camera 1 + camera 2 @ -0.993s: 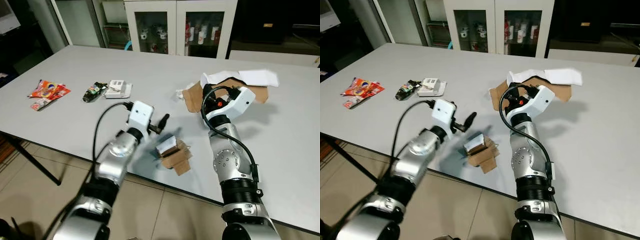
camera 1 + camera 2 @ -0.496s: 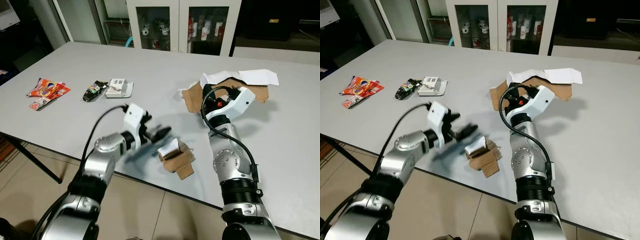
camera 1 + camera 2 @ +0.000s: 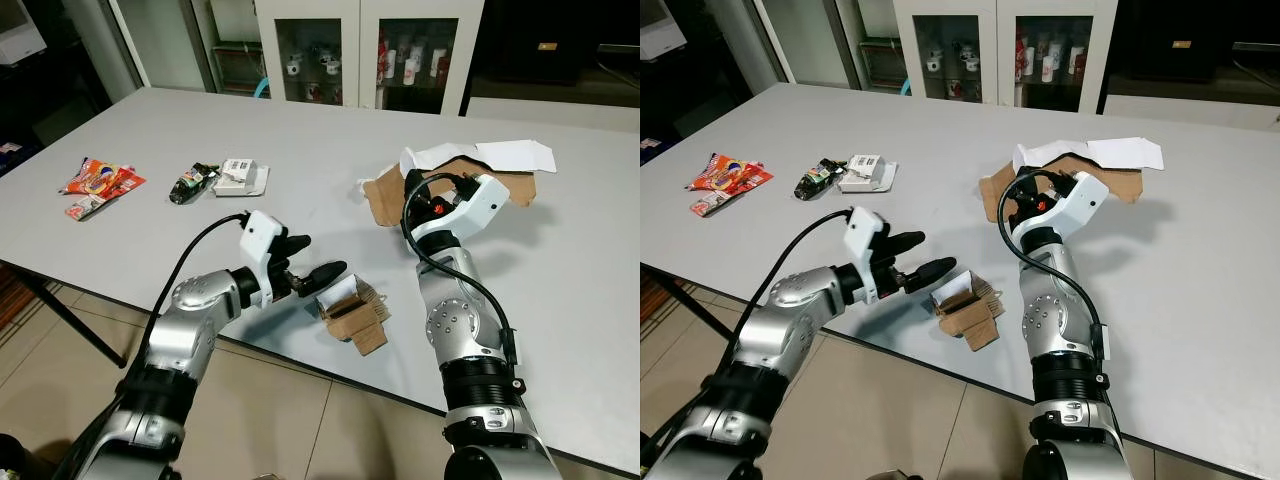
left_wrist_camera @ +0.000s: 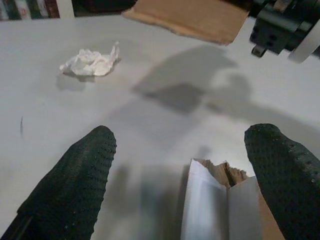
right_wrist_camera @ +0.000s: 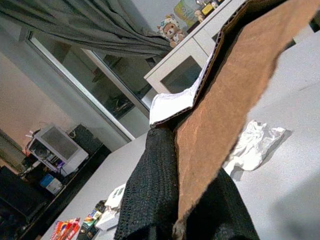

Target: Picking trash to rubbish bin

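silver and bent at the elbow, the left arm reaches low across the near edge of the grey table (image 3: 150,150), its left gripper (image 3: 315,275) level with the tabletop, black dimpled fingers (image 4: 75,175) spread wide apart and pointing at the small torn cardboard box (image 3: 350,312), one fingertip just beside its white flap. half a second ago that arm was a blur mid-swing; now it is sharp, wrist rolled so the fingers lie side by side, closer to the box. the box is crumpled brown corrugated card with a white face, sitting near the table's front edge. the right arm reaches forward from the table edge, forearm roughly level, and the right gripper (image 5: 172,200) is clamped on a large flat brown cardboard sheet (image 3: 500,180) with a white sheet against it, much as before. a crumpled white tissue (image 4: 90,62) lies beside that cardboard. far to the left rest a shiny red snack wrapper (image 3: 98,182), a dark crushed wrapper (image 3: 190,185) and a small white packet (image 3: 240,176).
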Robot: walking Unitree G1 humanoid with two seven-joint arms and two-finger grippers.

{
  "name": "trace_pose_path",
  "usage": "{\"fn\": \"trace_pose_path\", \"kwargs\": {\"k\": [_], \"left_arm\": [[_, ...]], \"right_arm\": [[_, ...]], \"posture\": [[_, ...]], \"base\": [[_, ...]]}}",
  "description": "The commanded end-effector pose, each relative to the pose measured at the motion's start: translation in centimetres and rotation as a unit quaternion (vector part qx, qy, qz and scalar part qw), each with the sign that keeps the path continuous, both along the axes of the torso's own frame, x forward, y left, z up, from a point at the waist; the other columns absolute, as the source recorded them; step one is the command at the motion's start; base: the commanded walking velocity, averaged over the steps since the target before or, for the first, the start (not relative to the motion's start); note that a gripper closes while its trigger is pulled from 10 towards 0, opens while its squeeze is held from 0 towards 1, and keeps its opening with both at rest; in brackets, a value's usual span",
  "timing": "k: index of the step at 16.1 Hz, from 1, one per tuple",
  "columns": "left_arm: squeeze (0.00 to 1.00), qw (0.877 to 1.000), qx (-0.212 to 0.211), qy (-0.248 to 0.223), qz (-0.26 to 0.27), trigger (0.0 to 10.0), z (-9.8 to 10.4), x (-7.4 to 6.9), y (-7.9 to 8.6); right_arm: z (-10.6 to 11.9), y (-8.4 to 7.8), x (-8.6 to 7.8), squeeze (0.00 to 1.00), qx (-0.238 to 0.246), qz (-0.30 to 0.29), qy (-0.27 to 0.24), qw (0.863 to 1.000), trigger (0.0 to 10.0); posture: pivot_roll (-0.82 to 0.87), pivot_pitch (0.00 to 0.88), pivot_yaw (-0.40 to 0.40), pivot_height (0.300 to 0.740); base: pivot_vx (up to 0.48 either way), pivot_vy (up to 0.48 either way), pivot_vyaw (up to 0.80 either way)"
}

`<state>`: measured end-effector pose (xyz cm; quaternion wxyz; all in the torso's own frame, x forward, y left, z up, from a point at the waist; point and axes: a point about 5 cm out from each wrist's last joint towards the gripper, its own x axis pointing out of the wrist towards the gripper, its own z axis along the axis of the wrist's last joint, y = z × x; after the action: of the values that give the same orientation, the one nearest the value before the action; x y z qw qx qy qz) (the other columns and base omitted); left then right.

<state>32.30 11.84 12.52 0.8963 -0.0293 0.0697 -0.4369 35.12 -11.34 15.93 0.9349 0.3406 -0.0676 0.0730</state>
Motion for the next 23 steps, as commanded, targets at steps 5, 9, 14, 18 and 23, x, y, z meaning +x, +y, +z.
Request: {"fn": "trace_pose_path", "kwargs": {"k": [5,9,14,18,23], "left_arm": [[1.00,1.000,0.014,0.001,0.008,10.0,-0.4,-0.6,0.8],[1.00,1.000,0.029,0.008,0.010,10.0,-1.2,-0.7,0.0],[0.00,0.998,0.063,0.020,-0.016,10.0,-3.0,-1.5,-1.7],[0.00,0.997,0.065,0.028,-0.029,10.0,-3.5,-1.7,-2.9],[0.00,0.995,0.091,0.024,-0.042,10.0,-3.8,-2.0,-3.0]], "right_arm": [[0.3,0.8,0.2,0.00,0.000,0.016,0.001,1.000,10.0],[0.3,0.8,0.3,0.00,-0.001,0.016,0.002,1.000,10.0],[0.3,0.8,0.4,0.00,-0.002,0.016,0.003,1.000,10.0],[0.3,0.8,0.4,0.00,-0.001,0.015,0.003,1.000,10.0],[0.4,0.7,0.4,0.00,0.001,0.015,0.003,1.000,10.0]], "posture": [[0.04,0.000,0.090,0.740],[0.04,0.000,0.090,0.740],[0.04,0.000,0.091,0.740],[0.03,0.000,0.093,0.740],[0.04,0.000,0.093,0.740]], "base": [[0.000,0.000,0.00],[0.000,0.000,0.00],[0.000,0.000,0.00],[0.000,0.000,0.00],[0.000,0.000,0.00]]}}
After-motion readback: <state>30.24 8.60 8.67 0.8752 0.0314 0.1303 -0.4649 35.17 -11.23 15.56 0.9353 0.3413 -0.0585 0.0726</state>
